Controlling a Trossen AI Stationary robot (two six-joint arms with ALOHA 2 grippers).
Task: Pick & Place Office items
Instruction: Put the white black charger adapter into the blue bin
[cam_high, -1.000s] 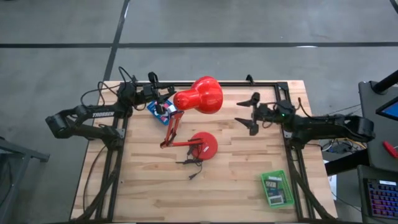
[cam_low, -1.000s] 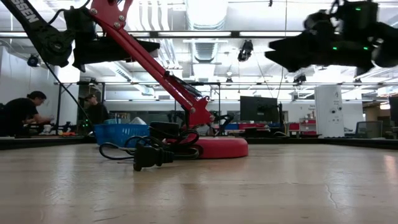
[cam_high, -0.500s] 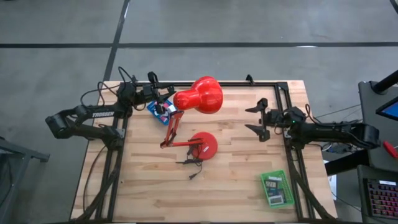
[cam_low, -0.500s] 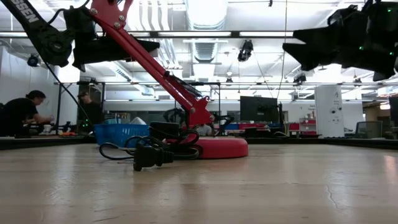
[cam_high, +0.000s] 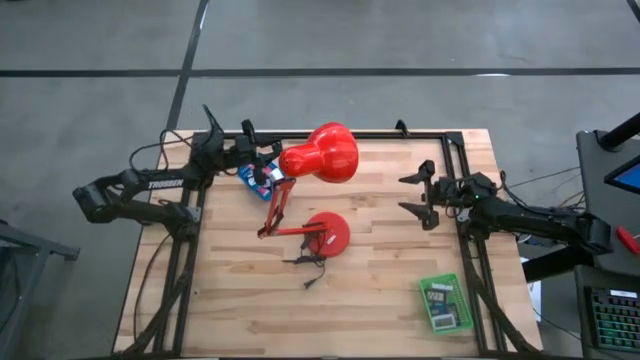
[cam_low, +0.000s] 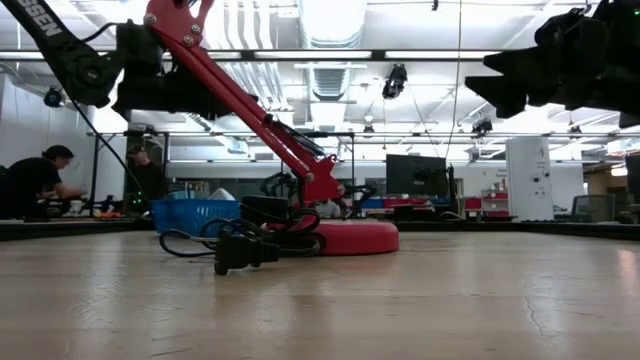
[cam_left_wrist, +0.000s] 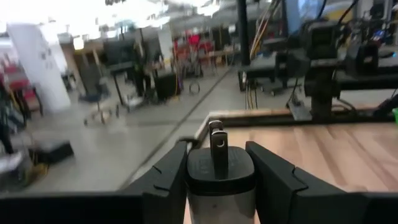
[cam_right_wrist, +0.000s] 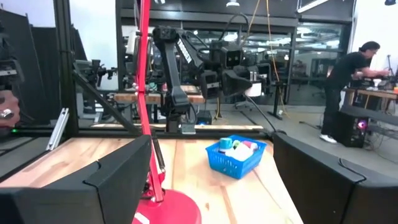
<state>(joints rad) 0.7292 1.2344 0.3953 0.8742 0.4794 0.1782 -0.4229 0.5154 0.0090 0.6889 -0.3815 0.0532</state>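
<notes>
My left gripper (cam_high: 243, 148) is high over the table's far left corner, beside the blue tray (cam_high: 257, 176), and is shut on a small plug adapter (cam_left_wrist: 219, 177) with a dark top, a white body and two metal prongs. The blue tray (cam_right_wrist: 236, 154) holds several small coloured pieces. A green tray (cam_high: 445, 303) near the right near corner holds dark and white flat pieces. My right gripper (cam_high: 414, 197) hangs open above the table's right side, touching nothing; in its wrist view the right gripper (cam_right_wrist: 211, 140) faces the blue tray. My left gripper pinches the plug adapter by the two sides of its dark top (cam_left_wrist: 217, 171), one finger (cam_left_wrist: 165, 182) on each side. The prongs (cam_left_wrist: 216, 140) point forward past the fingertips. The adapter is lifted clear of the table.
A big red desk lamp stands mid-table: its base (cam_high: 328, 232) is on the wood, its jointed arm rises toward the far left, and its head (cam_high: 322, 155) hangs beside the blue tray. Its black cord and plug (cam_low: 238, 250) lie in front of the base. People are in the room beyond.
My left gripper has sunk a little and has turned. My right gripper has moved toward the table's right edge and has stayed open.
</notes>
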